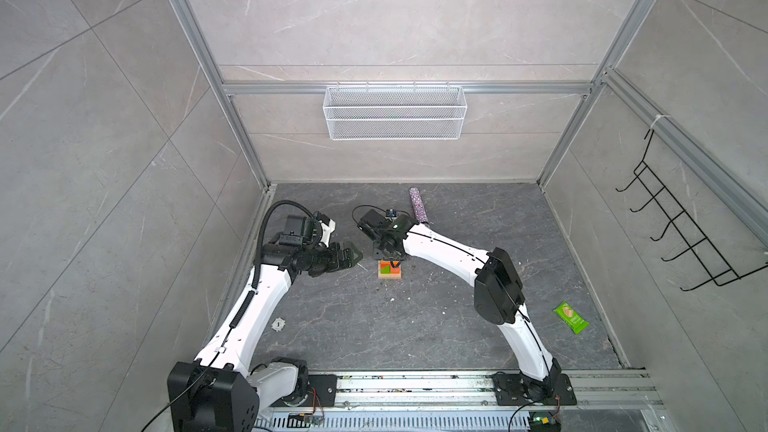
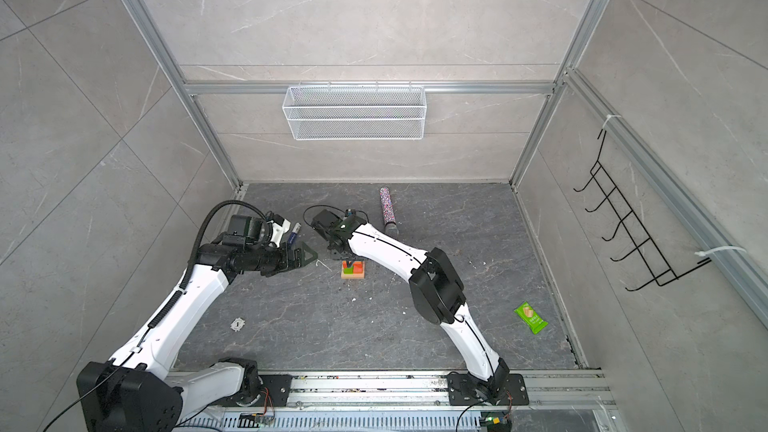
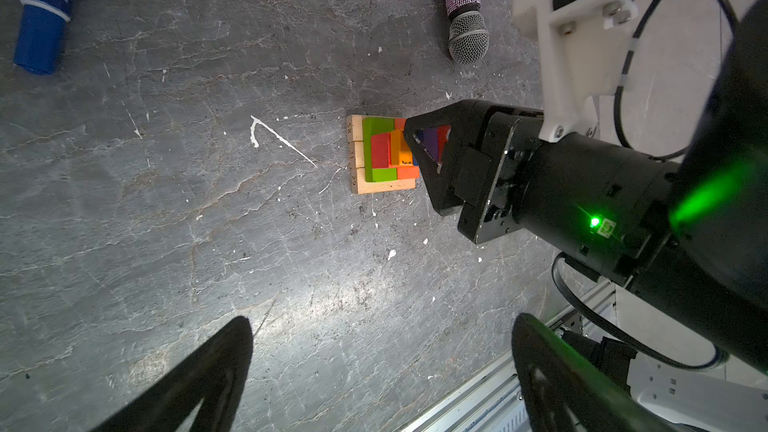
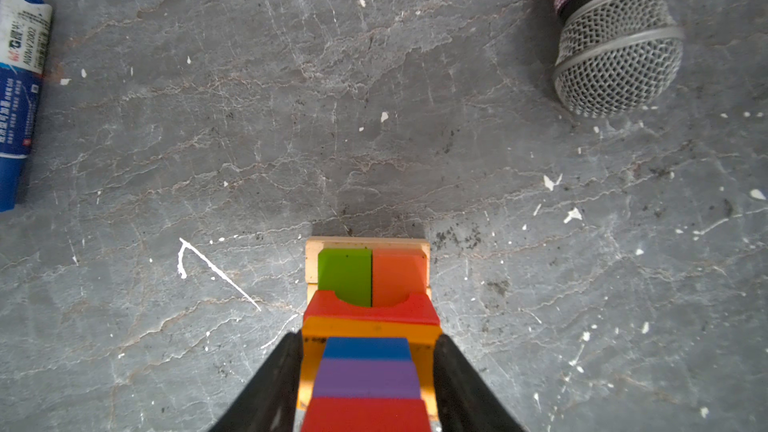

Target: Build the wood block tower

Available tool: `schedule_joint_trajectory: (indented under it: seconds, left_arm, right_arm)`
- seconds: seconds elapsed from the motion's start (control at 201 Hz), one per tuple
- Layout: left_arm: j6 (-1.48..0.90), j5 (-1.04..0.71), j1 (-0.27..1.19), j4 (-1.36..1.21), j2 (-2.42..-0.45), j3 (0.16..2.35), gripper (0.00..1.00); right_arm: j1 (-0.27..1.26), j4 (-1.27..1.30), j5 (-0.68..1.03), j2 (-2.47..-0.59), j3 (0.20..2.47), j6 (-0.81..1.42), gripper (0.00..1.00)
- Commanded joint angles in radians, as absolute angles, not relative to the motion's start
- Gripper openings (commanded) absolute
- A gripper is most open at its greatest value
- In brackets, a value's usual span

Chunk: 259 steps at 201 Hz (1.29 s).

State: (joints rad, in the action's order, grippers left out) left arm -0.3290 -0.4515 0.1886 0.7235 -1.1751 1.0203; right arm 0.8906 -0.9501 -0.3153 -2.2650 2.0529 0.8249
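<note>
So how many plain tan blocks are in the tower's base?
3, side by side under the tower, in the left wrist view: one end tan block, the middle tan block, the other end tan block. Coloured layers above may hide more.

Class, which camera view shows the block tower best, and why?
The right wrist view: the tower fills the foreground, each coloured layer distinct. The left wrist view shows it smaller and partly hidden; both top views show only a tiny coloured patch.
</note>
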Motion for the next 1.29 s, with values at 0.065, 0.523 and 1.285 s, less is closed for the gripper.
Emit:
schedule_joint_trajectory:
  seconds: [0.065,0.523,1.285]
  left_arm:
    - [-0.318,-0.473,0.181,0.701,-1.160,1.019,0.99]
    - [-0.318,-0.452,0.181,0.685,-1.156,1.008,0.99]
    - [-0.023,0.110,0.150,0.063,-1.124,0.747,0.99]
  right_arm:
    - [0.888,-0.977,-0.327,-2.262,2.080,0.799,0.44]
    - [0.891,-0.928,-0.366,-2.131,2.083,0.691,0.97]
    - [0.576,-0.406,-0.248,-1.416,1.207,0.363,1.00]
